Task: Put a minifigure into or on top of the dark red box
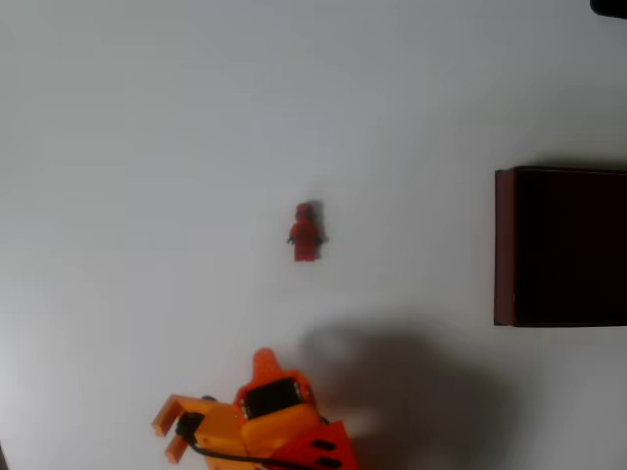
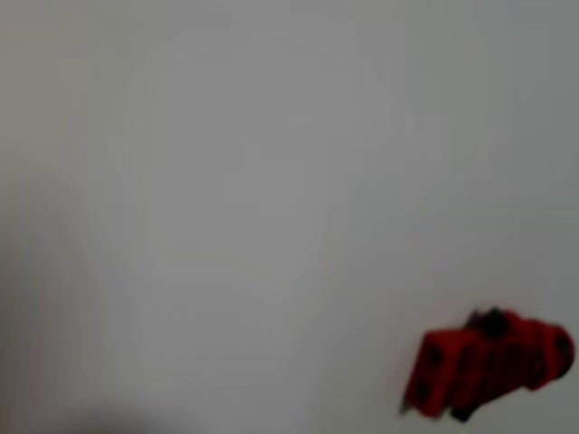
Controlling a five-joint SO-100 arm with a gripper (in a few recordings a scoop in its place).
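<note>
Pincer (image 1: 211,416) hangs low, well apart from minifigure (image 1: 306,232) and dark red box (image 1: 505,245).

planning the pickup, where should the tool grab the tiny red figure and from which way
Probably the torso of the tiny red plastic minifigure, coming straight down from above. In the overhead view it seems to lie flat on the white table, apart from the maroon box, with open space around it. Closing across its narrow width looks easiest for the orange tool.
</note>
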